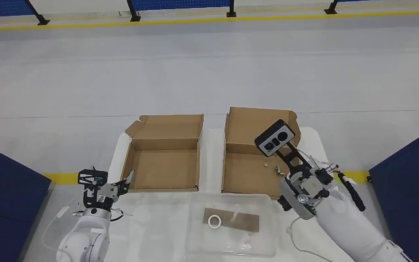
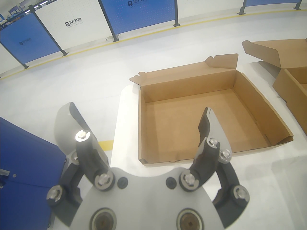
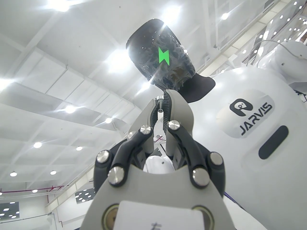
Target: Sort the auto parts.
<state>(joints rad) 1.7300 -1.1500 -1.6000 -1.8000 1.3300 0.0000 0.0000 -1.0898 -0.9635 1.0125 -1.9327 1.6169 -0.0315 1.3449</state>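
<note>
Right gripper (image 3: pixel 165 98) pinches a small silver metal part (image 3: pixel 160 56), raised beside the right cardboard box (image 1: pixel 229 164). Judged step: inspection; next, lower and release inside. Left gripper (image 2: pixel 139 111) spread, left cardboard box (image 2: pixel 191 111) just ahead. Clear tray (image 1: pixel 196 243) with white ring (image 1: pixel 214 222) beside right gripper; no obstruction.

A white table (image 1: pixel 160 204) stands on a pale grey floor (image 1: pixel 196 72). At the far side a yellow line (image 1: pixel 196 20) crosses the floor, in front of blue and white partition panels (image 2: pixel 134 3). One dark blue screen (image 1: pixel 16 190) stands left of the table, another screen (image 1: pixel 400 171) right.
</note>
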